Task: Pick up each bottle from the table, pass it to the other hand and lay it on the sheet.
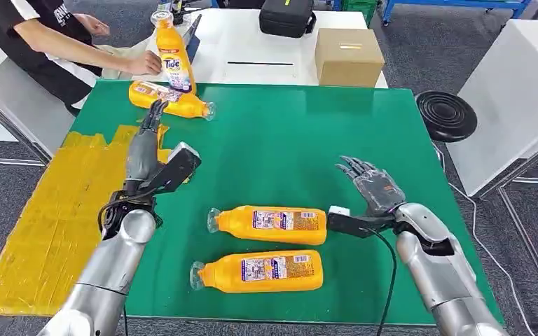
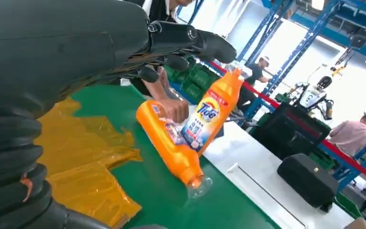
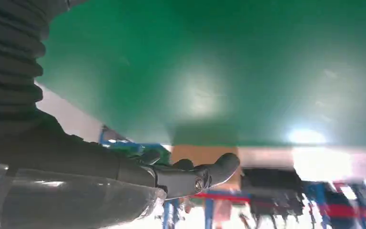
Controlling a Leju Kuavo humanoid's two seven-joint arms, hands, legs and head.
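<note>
Two orange bottles lie on the green table near its front: one (image 1: 270, 224) just left of my right hand (image 1: 371, 183), another (image 1: 259, 271) in front of it. My right hand is open, fingers spread, holding nothing. A third orange bottle (image 1: 171, 100) (image 2: 174, 143) lies at the table's far left. A person's hand (image 1: 143, 63) is beside a fourth, upright Tide bottle (image 1: 174, 52) (image 2: 208, 112) just behind it. My left hand (image 1: 147, 140) is open above the edge of the yellow sheet (image 1: 49, 217), its fingers pointing toward the far lying bottle.
A person sits at the far left behind the table. A white table behind holds a cardboard box (image 1: 348, 56) and a black bag (image 1: 287, 15). A black stool (image 1: 446, 115) stands off the table's right edge. The green table (image 1: 287, 147) is bare in the middle.
</note>
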